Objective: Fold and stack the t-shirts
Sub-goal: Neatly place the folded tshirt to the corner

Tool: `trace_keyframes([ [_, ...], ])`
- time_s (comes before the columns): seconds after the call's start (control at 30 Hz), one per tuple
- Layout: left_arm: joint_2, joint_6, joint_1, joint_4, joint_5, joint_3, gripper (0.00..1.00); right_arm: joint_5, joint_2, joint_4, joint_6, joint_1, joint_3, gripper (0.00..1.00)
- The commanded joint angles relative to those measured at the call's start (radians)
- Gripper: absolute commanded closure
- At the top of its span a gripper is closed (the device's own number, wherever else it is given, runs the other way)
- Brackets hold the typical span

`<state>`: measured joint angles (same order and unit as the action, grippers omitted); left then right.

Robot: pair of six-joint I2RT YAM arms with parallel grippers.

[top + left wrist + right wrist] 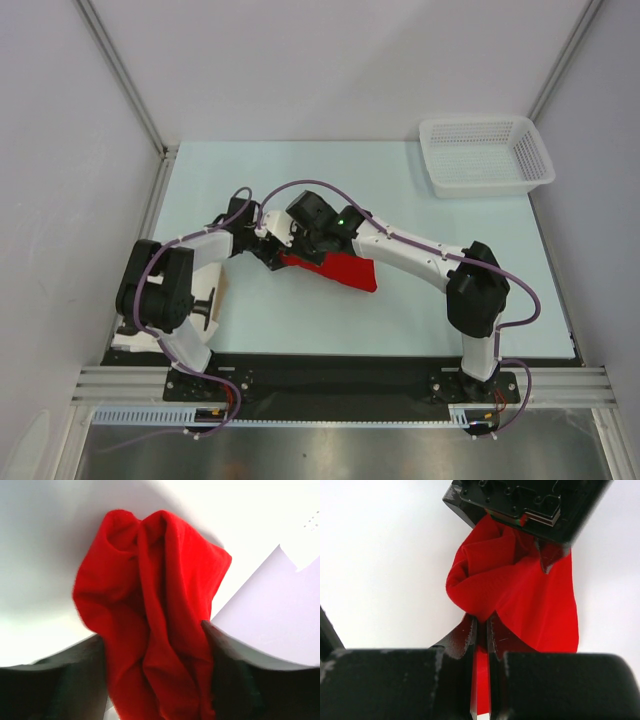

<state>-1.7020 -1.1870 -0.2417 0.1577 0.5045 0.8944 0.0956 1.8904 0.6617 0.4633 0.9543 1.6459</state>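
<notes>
A bright red t-shirt (340, 268) lies bunched at the table's middle, and both arms meet over its left end. In the right wrist view my right gripper (481, 624) is shut on a fold of the t-shirt (530, 600), which hangs crumpled beyond the tips. My left gripper (155, 632) straddles the same bunch of t-shirt (155, 595). Its jaws stand wide apart, with cloth filling the gap and brushing both fingers (225, 665). From above, the left gripper (275, 252) and the right gripper (303, 250) sit almost tip to tip.
A white mesh basket (485, 155) stands at the back right corner of the pale table (450, 320). Grey walls and metal frame posts close in the back and the sides. Purple cables loop over both arms.
</notes>
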Motion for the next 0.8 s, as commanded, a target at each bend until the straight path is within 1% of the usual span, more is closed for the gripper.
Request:
trace_keyframes([
  [0.0,0.015,0.004,-0.005,-0.033,0.013,-0.012,0.35,0.012,-0.039,-0.014,-0.015,0.008,0.02,1.0],
  [0.07,0.022,0.024,-0.005,-0.038,-0.014,-0.012,0.44,0.01,-0.042,-0.016,-0.02,0.006,0.017,1.0],
  [0.1,0.024,0.041,-0.005,-0.035,-0.032,-0.006,0.57,0.012,-0.043,-0.013,-0.028,0.009,0.017,1.0],
  [0.13,0.019,0.062,-0.005,-0.027,-0.064,0.003,0.64,0.01,-0.045,-0.007,-0.034,0.009,0.015,1.0],
  [0.17,0.019,0.116,-0.005,-0.014,-0.086,0.023,0.82,0.006,-0.045,-0.002,-0.038,0.012,0.015,1.0],
  [0.2,0.016,0.133,-0.005,-0.012,-0.086,0.029,0.93,-0.005,-0.047,-0.001,-0.051,0.015,0.011,1.0],
  [0.23,0.018,0.144,-0.004,-0.029,-0.074,0.028,1.0,-0.01,-0.05,-0.005,-0.058,0.017,0.005,1.0],
  [0.27,0.024,0.154,-0.004,-0.074,-0.061,0.017,1.0,-0.016,-0.059,-0.01,-0.067,0.02,-0.015,0.99],
  [0.3,0.053,0.158,-0.005,-0.093,-0.064,0.009,1.0,-0.036,-0.063,-0.016,-0.102,0.021,-0.024,0.91],
  [0.33,0.07,0.164,-0.008,-0.108,-0.07,0.003,1.0,-0.042,-0.071,-0.023,-0.124,0.02,-0.034,0.65],
  [0.37,0.085,0.19,-0.01,-0.098,-0.099,0.005,1.0,-0.051,-0.08,-0.025,-0.155,0.018,-0.053,0.55],
  [0.4,0.102,0.207,-0.01,-0.08,-0.119,0.011,1.0,-0.069,-0.109,-0.027,-0.185,0.011,-0.066,0.49],
  [0.43,0.134,0.248,-0.01,-0.045,-0.133,0.017,1.0,-0.074,-0.131,-0.03,-0.259,0.0,-0.078,0.39],
  [0.47,0.152,0.268,-0.01,-0.023,-0.168,0.04,1.0,-0.079,-0.16,-0.028,-0.299,-0.009,-0.096,0.34],
  [0.5,0.168,0.285,-0.01,-0.003,-0.184,0.05,0.99,-0.094,-0.222,-0.03,-0.34,-0.028,-0.133,0.29],
  [0.53,0.203,0.306,-0.01,0.032,-0.204,0.063,1.0,-0.094,-0.264,-0.019,-0.426,-0.035,-0.156,0.23],
  [0.57,0.22,0.316,-0.01,0.051,-0.243,0.087,1.0,-0.094,-0.302,-0.014,-0.458,-0.041,-0.179,0.21],
  [0.6,0.235,0.325,-0.011,0.071,-0.26,0.1,1.0,-0.146,-0.383,-0.011,-0.506,-0.042,-0.23,0.17],
  [0.63,0.272,0.337,-0.01,0.11,-0.283,0.107,1.0,-0.16,-0.42,0.004,-0.543,-0.043,-0.253,0.1],
  [0.67,0.291,0.34,-0.01,0.127,-0.305,0.119,1.0,-0.171,-0.453,0.021,-0.593,-0.043,-0.27,0.08],
  [0.77,0.372,0.339,-0.008,0.178,-0.378,0.136,1.0,-0.224,-0.579,0.084,-0.652,-0.045,-0.339,0.03],
])
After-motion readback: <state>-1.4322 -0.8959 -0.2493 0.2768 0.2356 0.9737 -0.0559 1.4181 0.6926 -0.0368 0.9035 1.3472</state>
